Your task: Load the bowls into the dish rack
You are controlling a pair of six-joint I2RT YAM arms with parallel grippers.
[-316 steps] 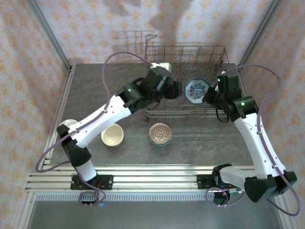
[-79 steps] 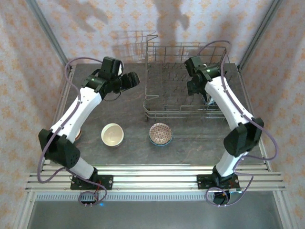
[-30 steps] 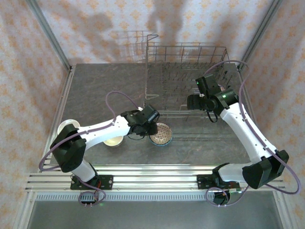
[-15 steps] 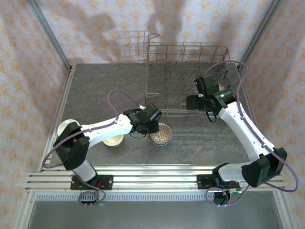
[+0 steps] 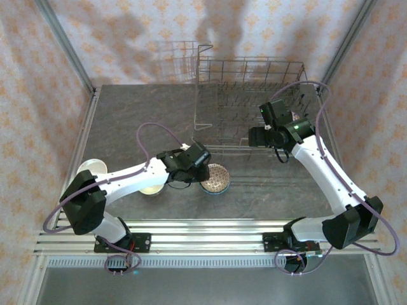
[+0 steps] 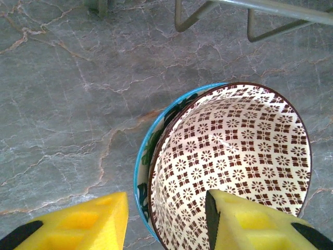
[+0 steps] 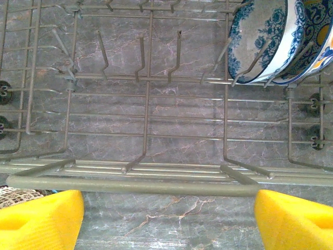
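Observation:
The brown-red patterned bowl [image 5: 215, 179] nested in a teal-rimmed bowl stands upright on the table just in front of the dish rack [image 5: 249, 63]. My left gripper [image 5: 198, 170] is open and straddles the left rim of this bowl [image 6: 234, 151]. One yellow finger [image 6: 250, 224] is inside it and the other finger [image 6: 78, 224] is outside, clear of the rim. A cream bowl [image 5: 152, 189] lies partly under the left forearm. My right gripper [image 5: 254, 136] hovers open and empty over the rack's front rail [image 7: 145, 185]. A blue-white bowl and a blue patterned one with yellow and orange stand on edge between tines.
The grey marble table [image 5: 140, 121] has free room on its left half and along the front. A pale round rim [image 5: 91, 166] shows at the table's left edge behind the left arm. Patterned walls close in three sides.
My left arm has shifted a little at the patterned bowl, its elbow swinging lower and left, and its jaws have closed somewhat. The right arm has hardly moved.

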